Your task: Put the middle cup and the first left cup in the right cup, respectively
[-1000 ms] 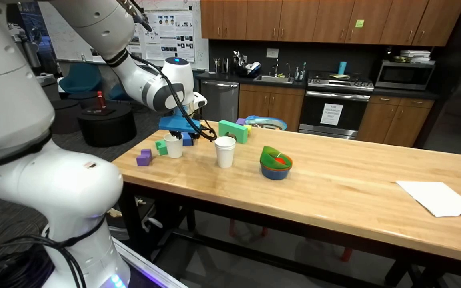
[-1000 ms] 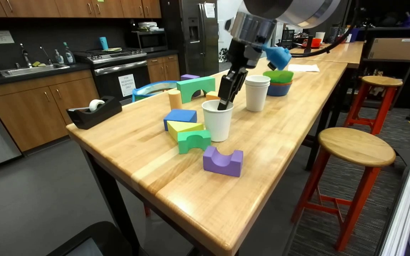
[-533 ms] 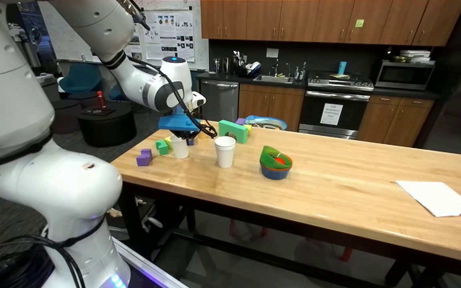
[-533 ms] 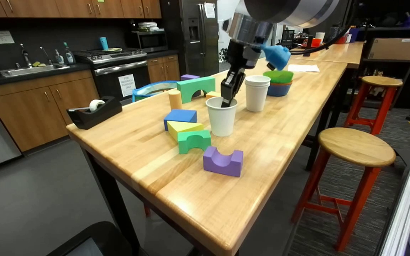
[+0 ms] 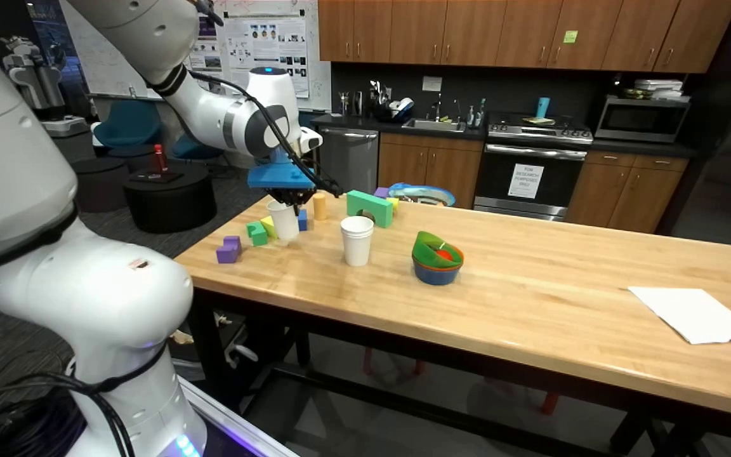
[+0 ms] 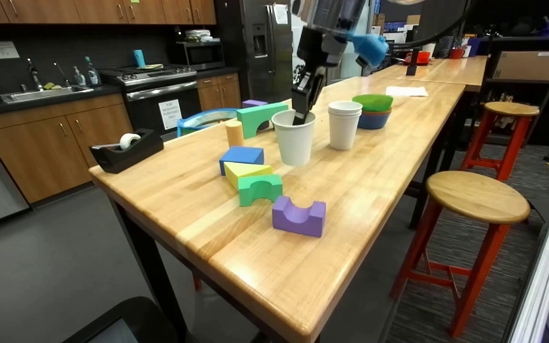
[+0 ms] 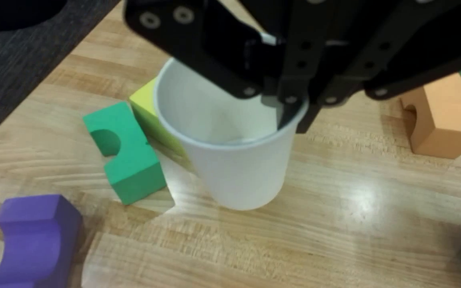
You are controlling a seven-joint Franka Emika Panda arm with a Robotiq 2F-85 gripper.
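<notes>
The gripped cup (image 6: pixel 296 143) (white, tapered) has risen.

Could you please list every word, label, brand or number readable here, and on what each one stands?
"FOR RESEARCH PURPOSES ONLY": sign on the oven door, in both exterior views.
Too small to read:
posters on the whiteboard
paper on the wall
sheet on the fridge
label on the cardboard box
yellow note on a cabinet
The wrist view shows none.

The pincer (image 7: pixel 293 120) has clamped and lifted a white cup (image 6: pixel 294 141).
</notes>
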